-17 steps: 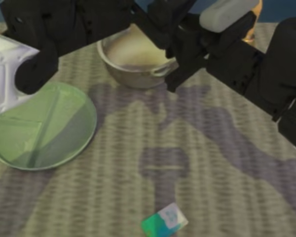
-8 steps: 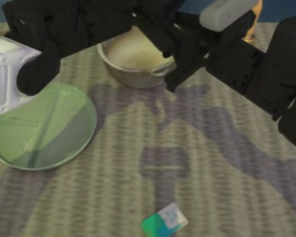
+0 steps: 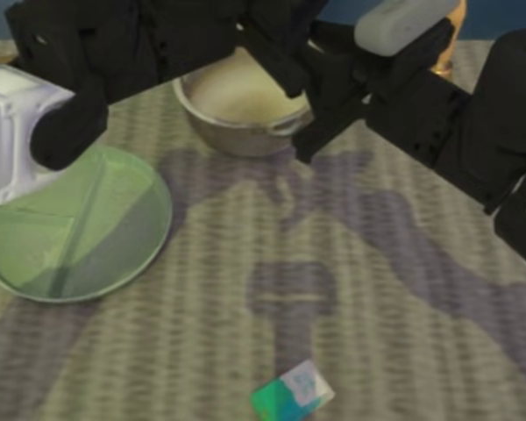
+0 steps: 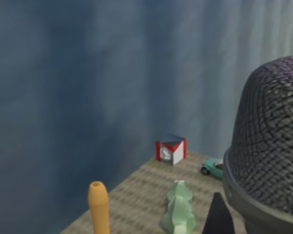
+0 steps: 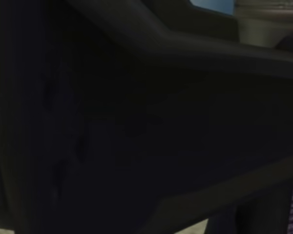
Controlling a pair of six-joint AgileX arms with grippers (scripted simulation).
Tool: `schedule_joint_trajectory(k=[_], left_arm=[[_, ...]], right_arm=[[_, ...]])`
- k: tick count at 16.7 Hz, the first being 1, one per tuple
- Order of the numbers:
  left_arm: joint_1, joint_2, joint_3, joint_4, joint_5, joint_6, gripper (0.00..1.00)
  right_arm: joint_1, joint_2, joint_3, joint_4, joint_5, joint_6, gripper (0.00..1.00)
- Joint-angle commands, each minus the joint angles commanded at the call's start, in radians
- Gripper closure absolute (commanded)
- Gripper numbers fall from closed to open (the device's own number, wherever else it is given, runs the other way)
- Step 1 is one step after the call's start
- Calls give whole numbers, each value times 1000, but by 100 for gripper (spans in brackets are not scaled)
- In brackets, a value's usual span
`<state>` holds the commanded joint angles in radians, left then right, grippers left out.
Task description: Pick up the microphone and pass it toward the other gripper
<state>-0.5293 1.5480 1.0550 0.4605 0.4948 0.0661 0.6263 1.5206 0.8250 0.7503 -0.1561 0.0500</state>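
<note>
Both pincers meet above the bowl (image 3: 242,110) at the worktop's (image 3: 377,289) far edge. The microphone's (image 4: 271,146) mesh head looms beside the left pincer (image 3: 280,66); either pincer's grip cannot be told. Seemingly light and rigid; the slim handle suits gripping, the rounded head likely slips.

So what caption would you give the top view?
Two black arms meet above a beige metal bowl, beside a round green plate, on a woven table mat.
</note>
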Motion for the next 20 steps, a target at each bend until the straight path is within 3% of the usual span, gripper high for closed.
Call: schedule_joint_trajectory(k=[13, 20], left_arm=[[0, 0, 0, 0, 0, 0, 100], [0, 0, 0, 0, 0, 0, 100]], right_arm=[[0, 0, 0, 0, 0, 0, 2], [0, 0, 0, 0, 0, 0, 0]])
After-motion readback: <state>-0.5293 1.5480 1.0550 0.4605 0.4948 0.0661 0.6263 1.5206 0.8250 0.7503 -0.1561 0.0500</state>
